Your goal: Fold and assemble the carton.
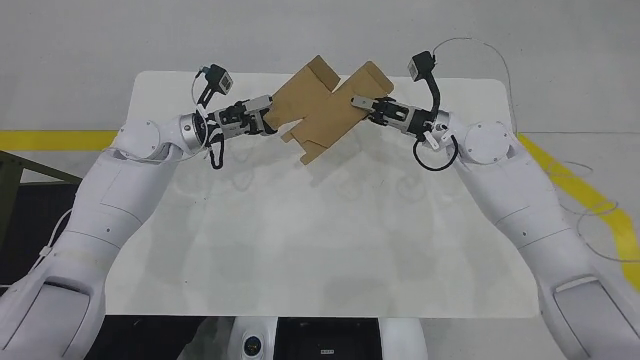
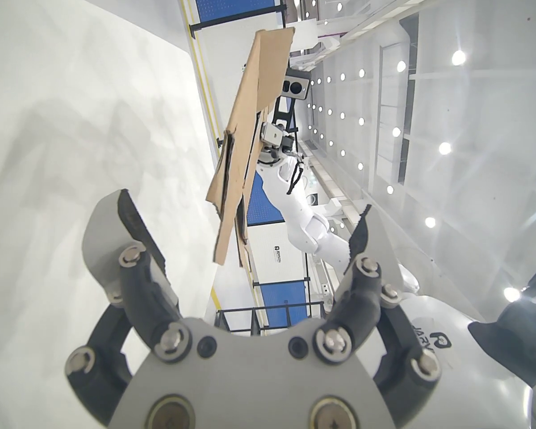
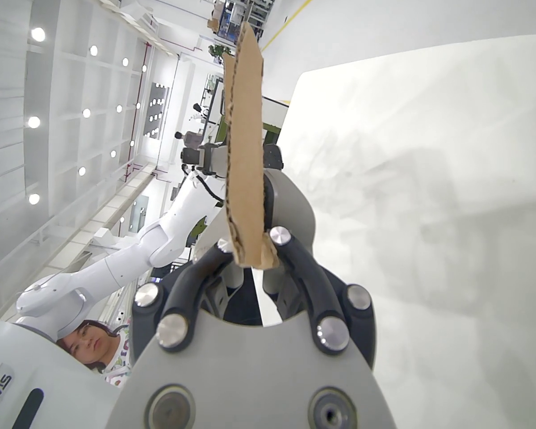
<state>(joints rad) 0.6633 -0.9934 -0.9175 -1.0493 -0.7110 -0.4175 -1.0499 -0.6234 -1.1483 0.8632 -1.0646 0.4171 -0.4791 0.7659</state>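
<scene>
Your right gripper (image 3: 250,253) pinches one edge of the carton (image 1: 322,110), holding it over the far half of the table (image 1: 300,260). Your left gripper (image 2: 244,209) sits spread at the opposite edge. The carton is flat brown cardboard with its flaps jutting out.

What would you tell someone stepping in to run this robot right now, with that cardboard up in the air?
Right gripper: shut on one edge of the carton, holding it above the table.
Left gripper: open at the carton's opposite edge, gripping nothing.
Done: the carton is off the table, but it is flat, with no flap folded.
Left: all the folding and assembly.
</scene>
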